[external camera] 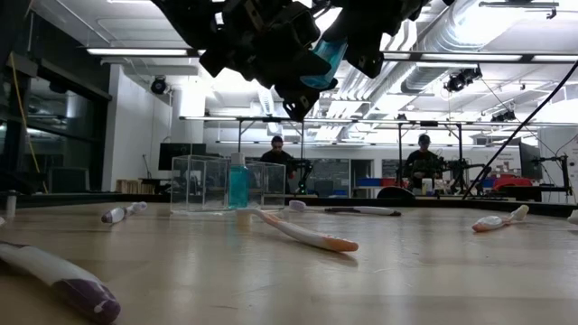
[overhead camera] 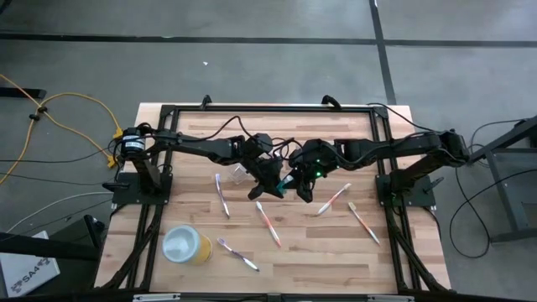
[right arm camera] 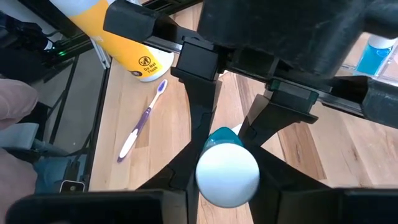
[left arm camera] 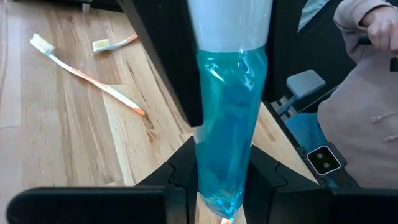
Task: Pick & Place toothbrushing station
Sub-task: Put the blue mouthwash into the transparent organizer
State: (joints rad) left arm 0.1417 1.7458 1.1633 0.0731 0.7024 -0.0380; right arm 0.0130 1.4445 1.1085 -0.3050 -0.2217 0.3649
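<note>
Above the surface's centre, the blue tube (left arm camera: 227, 124) hangs in the air between both arms; the risk, as I judge it, is a fumbled handover: if one side lets go before the other has a firm pinch, the tube drops onto the toothbrushes below, or a two-sided pull squeezes or twists it. The left end effector (overhead camera: 270, 179) is clamped on the tube, fingers narrowly apart around its body; the right end effector (overhead camera: 302, 180) meets it from three o'clock, its fingers flanking the tube's white cap (right arm camera: 227, 174), though I cannot tell whether they grip yet. Nearby, at nine o'clock, stands the clear cup (overhead camera: 239, 174); an orange toothbrush (overhead camera: 268, 223) lies toward six.
</note>
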